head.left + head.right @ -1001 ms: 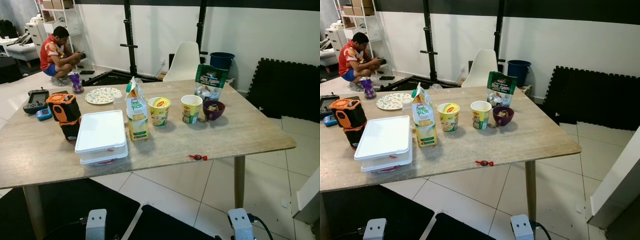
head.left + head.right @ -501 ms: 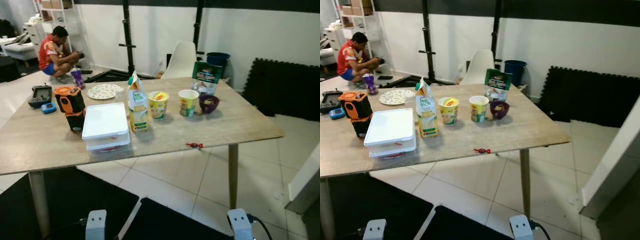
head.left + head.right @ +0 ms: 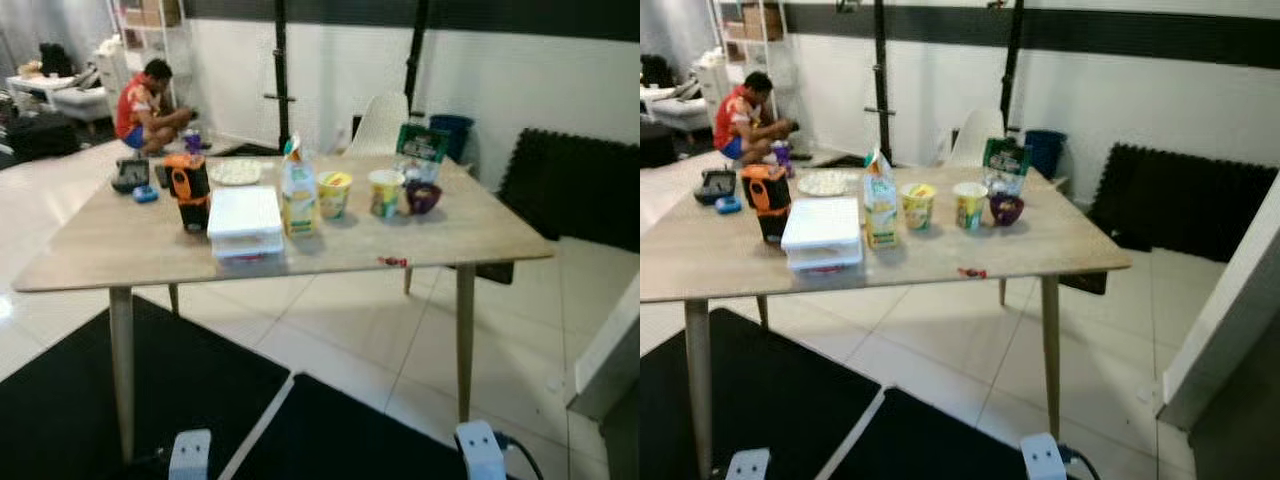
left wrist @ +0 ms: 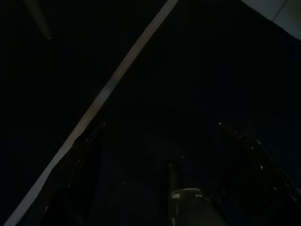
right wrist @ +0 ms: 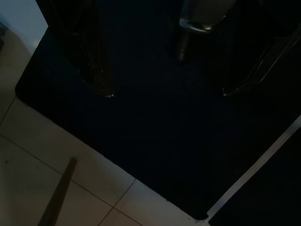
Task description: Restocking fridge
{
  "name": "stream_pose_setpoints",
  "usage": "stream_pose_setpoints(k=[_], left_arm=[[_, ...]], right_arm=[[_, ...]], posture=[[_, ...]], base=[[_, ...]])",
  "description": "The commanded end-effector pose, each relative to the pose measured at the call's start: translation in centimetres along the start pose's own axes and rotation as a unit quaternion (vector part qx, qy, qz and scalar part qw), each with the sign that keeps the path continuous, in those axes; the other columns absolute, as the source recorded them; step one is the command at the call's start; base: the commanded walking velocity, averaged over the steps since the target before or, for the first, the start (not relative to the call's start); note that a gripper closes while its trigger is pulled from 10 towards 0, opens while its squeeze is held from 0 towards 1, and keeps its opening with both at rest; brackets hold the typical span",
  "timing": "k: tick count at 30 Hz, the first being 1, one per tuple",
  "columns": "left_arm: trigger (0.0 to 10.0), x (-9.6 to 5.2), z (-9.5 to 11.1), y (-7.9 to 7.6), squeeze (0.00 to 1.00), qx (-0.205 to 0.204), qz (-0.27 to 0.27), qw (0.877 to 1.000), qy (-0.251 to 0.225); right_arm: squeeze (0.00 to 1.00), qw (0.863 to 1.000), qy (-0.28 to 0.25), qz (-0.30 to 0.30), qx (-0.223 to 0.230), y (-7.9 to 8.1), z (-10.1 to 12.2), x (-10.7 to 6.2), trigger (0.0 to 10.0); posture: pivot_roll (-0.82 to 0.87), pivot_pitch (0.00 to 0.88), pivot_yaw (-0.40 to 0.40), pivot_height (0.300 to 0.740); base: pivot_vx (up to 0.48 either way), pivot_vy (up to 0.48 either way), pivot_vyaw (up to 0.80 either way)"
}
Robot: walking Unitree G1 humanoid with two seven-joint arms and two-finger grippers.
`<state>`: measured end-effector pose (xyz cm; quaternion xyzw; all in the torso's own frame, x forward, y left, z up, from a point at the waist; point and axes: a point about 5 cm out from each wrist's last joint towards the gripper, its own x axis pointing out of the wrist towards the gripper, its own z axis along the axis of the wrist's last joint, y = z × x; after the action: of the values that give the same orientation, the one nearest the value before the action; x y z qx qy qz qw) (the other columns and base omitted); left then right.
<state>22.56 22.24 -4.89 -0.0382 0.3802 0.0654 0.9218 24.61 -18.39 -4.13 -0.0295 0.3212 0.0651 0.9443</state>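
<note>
Head views soft with blur; print on the carton [image 3: 298, 189] and two cups [image 3: 334, 193] unreadable. Contents of the purple bowl [image 3: 422, 196] too small to tell. Left wrist view nearly black: left hand [image 4: 164, 136] fingers cut off by the frame edge, dark mat [image 4: 197, 70] below.

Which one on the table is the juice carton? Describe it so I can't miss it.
On the wooden table, look just right of the flat white lidded box. The carton stands upright there, the tallest item in its row, with a peaked top, unlike the short yellow cups beside it.

Home: dining table [image 3: 130, 240], groceries
</note>
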Motion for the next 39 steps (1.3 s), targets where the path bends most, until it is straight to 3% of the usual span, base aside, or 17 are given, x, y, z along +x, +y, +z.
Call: stream_pose_setpoints(k=[1,16,23,39], left_arm=[[10.0,0.0,0.0,0.3,0.0,-0.002,0.004,1.0,0.004],[10.0,0.0,0.1,0.4,0.0,-0.004,0.005,1.0,0.001],[10.0,0.0,0.4,0.3,0.0,0.028,-0.004,1.0,-0.005],[10.0,0.1,1.2,-0.2,0.0,0.011,-0.017,0.999,-0.028]], right_arm=[[0.0,1.0,-0.002,0.001,-0.001,0.0,0.3,0.1,10.0],[0.0,1.0,-0.006,0.004,-0.001,0.1,0.6,0.2,10.0],[0.0,1.0,-0.001,0.002,0.0,0.2,0.3,0.2,10.0],[0.0,1.0,-0.004,0.001,0.002,0.3,0.4,0.2,10.0]], posture=[[0.03,0.079,0.004,0.734],[0.04,0.077,0.002,0.734],[0.04,0.076,0.004,0.734],[0.04,0.071,0.005,0.734]], base=[[0.0,0.0,0.0],[0.0,0.0,0.0],[0.0,0.0,0.0],[0.0,0.0,0.0]])
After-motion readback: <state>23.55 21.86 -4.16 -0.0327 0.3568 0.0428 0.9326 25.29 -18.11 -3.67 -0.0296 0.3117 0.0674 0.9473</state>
